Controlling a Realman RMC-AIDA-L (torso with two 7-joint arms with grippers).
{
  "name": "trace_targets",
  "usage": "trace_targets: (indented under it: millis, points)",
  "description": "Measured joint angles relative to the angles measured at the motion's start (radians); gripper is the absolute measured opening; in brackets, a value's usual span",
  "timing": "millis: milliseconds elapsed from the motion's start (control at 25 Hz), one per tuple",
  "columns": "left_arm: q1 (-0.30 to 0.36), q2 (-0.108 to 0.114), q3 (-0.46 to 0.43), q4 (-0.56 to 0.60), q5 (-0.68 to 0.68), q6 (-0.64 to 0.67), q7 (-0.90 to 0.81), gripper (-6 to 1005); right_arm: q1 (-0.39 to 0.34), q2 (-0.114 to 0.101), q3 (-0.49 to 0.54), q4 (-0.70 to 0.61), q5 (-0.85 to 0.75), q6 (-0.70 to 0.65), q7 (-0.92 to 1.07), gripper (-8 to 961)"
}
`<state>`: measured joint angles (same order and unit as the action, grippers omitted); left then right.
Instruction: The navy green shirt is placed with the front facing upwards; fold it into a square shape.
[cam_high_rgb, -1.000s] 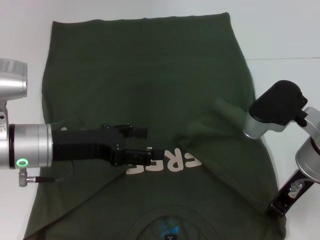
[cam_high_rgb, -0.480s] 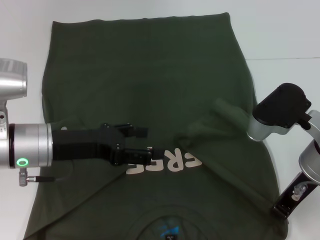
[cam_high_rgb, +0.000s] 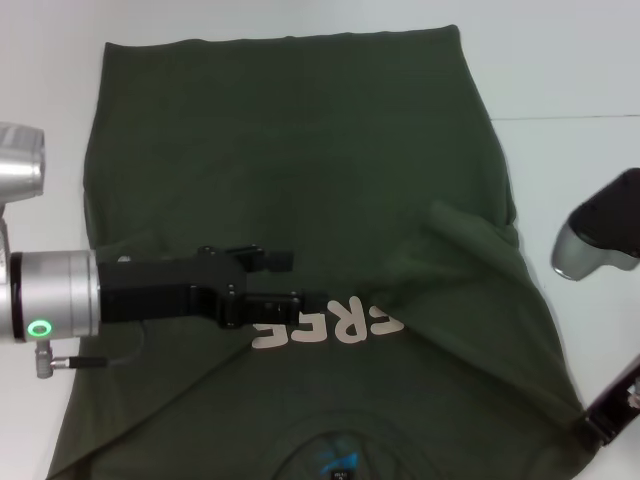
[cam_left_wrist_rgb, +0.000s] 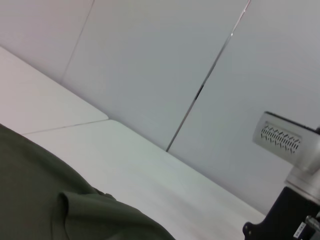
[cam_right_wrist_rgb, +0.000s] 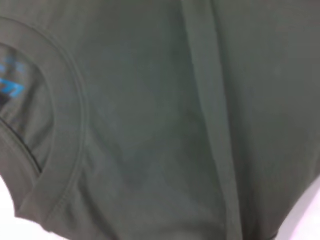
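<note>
In front of me a white table (cam_high_rgb: 560, 70) carries one thing: the dark green shirt (cam_high_rgb: 300, 150), spread flat over most of it, hem at the far edge, collar at the near edge, sleeves folded inward.

two arms, left one stretched out
left pincer (cam_high_rgb: 308, 300) reaches forward toward the middle, fingers wide apart; right pincer (cam_high_rgb: 598, 238) is low at the right side.
</note>
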<state>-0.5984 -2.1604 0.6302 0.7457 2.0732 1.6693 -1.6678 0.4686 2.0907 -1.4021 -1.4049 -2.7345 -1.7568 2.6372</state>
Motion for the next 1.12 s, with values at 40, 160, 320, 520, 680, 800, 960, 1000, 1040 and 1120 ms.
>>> trace_targets:
  millis: [40,160,320,520,680,800,960,1000,1040,1120]
  points:
    - [0.007,0.000,-0.002,0.003,-0.009,0.002,-0.001,951,-0.011,0.000,0.012,-0.003,0.001,0.002,-0.005,31]
    - [0.018,0.005,-0.017,0.010,-0.021,0.007,-0.019,951,-0.035,0.001,0.039,-0.013,0.005,0.004,-0.022,31]
    - [0.027,0.023,-0.028,0.034,-0.012,0.011,-0.110,951,-0.048,0.002,0.054,-0.016,0.006,0.005,-0.032,30]
    - [0.061,0.033,-0.033,0.160,0.062,0.024,-0.333,952,-0.044,0.006,0.049,-0.016,0.008,0.003,-0.036,30]
    - [0.091,0.034,-0.042,0.340,0.185,0.062,-0.542,952,-0.035,0.007,0.051,-0.024,0.009,-0.007,-0.036,31]
    - [0.100,0.036,-0.065,0.416,0.257,0.104,-0.628,950,-0.032,0.007,0.054,-0.027,0.010,-0.011,-0.036,31]
    - [0.105,0.059,-0.193,0.460,0.393,0.233,-0.722,949,-0.029,0.006,0.055,-0.028,0.017,-0.007,-0.036,31]
    - [0.106,0.061,-0.207,0.458,0.411,0.249,-0.730,949,-0.029,0.006,0.056,-0.028,0.022,-0.006,-0.036,31]
    - [0.109,0.064,-0.230,0.456,0.445,0.278,-0.744,948,-0.028,0.006,0.056,-0.028,0.026,-0.006,-0.036,31]
    - [0.116,0.065,-0.247,0.456,0.494,0.308,-0.762,947,-0.027,0.005,0.056,-0.028,0.032,-0.005,-0.037,31]
